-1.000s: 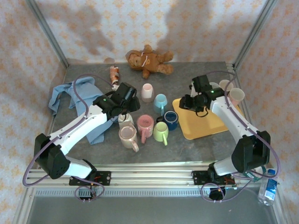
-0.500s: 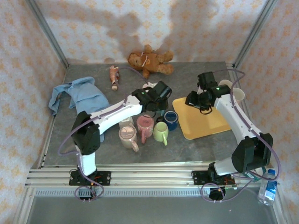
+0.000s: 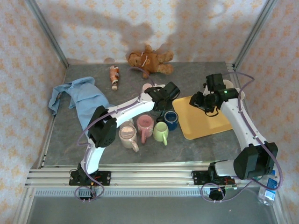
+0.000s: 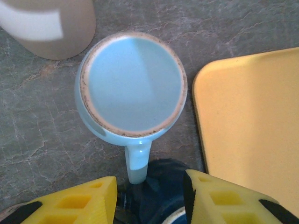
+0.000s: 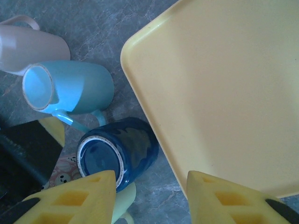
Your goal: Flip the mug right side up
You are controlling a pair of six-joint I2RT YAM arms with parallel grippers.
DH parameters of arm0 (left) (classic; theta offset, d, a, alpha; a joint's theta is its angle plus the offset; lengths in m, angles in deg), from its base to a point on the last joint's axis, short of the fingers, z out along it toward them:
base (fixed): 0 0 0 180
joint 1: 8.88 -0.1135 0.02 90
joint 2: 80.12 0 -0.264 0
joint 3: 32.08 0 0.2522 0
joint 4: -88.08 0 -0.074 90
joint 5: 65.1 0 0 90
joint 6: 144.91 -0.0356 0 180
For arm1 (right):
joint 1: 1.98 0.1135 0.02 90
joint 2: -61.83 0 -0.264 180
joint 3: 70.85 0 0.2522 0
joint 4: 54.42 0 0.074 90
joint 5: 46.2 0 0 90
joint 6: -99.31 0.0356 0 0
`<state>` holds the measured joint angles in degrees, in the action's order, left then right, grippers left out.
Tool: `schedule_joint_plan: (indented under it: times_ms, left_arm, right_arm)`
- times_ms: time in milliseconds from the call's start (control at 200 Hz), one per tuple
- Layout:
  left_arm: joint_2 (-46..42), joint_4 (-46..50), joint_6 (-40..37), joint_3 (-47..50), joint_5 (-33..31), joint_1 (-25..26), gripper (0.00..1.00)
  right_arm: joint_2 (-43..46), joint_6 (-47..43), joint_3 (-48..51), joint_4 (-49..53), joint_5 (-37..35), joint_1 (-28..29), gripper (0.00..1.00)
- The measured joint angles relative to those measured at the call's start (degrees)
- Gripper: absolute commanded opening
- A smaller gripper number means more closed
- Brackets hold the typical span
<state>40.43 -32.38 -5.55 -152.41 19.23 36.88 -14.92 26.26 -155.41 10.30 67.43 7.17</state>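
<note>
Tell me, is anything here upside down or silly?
Yes. The light blue mug stands upside down, flat bottom up, beside the yellow tray. The dark blue mug next to it looks flipped too. A teddy lies flat at the back.

You're looking at a robot test cell dressed up as a home: a grey stone-look table [image 3: 70,140] boxed in by floral-papered panels [image 3: 93,28] on aluminium posts [image 3: 46,35]. Beyond the yellow tray [image 3: 205,122], to its left, lies a teddy bear [image 3: 148,60]. Left of the tray are assorted mugs [image 3: 145,123] and a blue cloth [image 3: 77,95].
</note>
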Motion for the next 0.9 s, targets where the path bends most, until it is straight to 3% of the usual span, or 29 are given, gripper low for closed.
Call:
schedule_joint_plan:
  times_ms: [901]
  left_arm:
    - [6.2, 4.1, 0.1, -4.8, 0.8, -1.6, 0.32]
  right_arm:
    - [-1.1, -0.2, 0.1, -1.0, 1.3, -0.2, 0.43]
